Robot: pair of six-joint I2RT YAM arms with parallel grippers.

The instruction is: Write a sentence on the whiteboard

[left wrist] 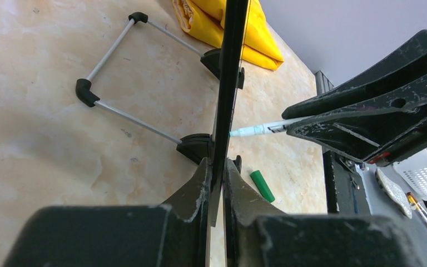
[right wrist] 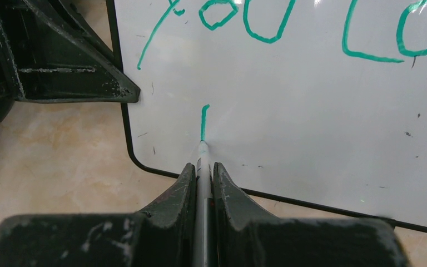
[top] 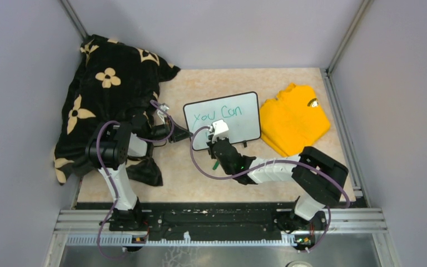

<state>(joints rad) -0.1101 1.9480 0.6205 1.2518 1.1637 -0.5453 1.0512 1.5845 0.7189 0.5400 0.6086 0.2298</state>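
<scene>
small black-framed white whiteboard (top: 243, 127) propped on beige desk (top: 172, 183), left jaws pinching its edge, right jaws pinching a green-ink marker (right wrist: 203, 153) touching it below "you can": second line begun, next stroke needs steady light pressure.

White whiteboard (top: 244, 125), black-edged w/ green writing (top: 217, 114) — yellow shirt (top: 293, 119), black blanket (top: 117, 92) (cream flower motifs).
</scene>
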